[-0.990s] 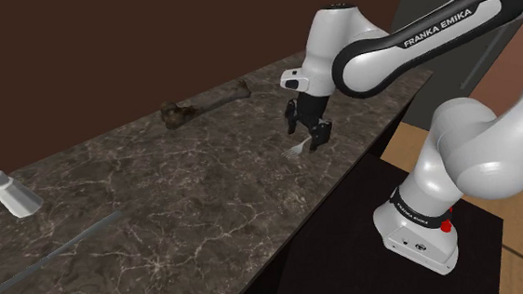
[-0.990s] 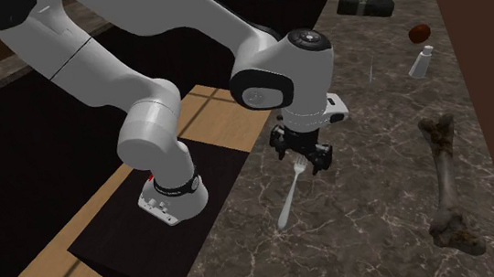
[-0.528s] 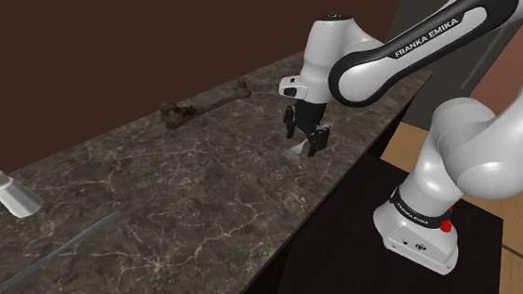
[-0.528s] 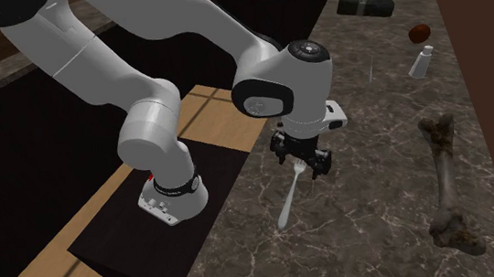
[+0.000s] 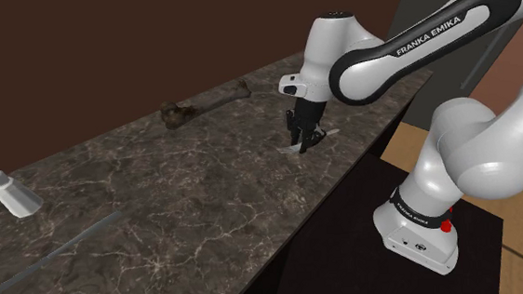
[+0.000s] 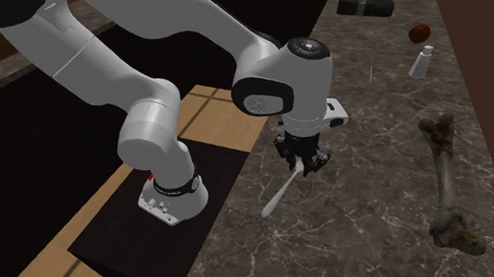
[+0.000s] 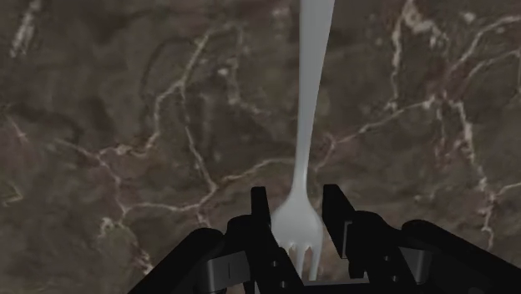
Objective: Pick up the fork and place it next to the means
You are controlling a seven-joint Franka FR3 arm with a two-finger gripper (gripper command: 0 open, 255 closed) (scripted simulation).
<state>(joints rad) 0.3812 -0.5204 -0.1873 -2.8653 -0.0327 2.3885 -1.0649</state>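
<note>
Shoulder view first: gripper [image 5: 304, 142] sits low over the marbled countertop [image 5: 161, 213], right of centre, with the white fork [image 5: 331, 131] poking out beside it. In the second exterior view, the fork [image 6: 279, 194] slants down-left from the gripper [image 6: 304, 165]; I can't tell whether its handle tip touches the stone. In the wrist view, the fingers [image 7: 260, 219] clasp the fork's [image 7: 307, 125] head near the tines. I judge that end-grip risky: the long handle may pivot, slip, or drag during lifting.
</note>
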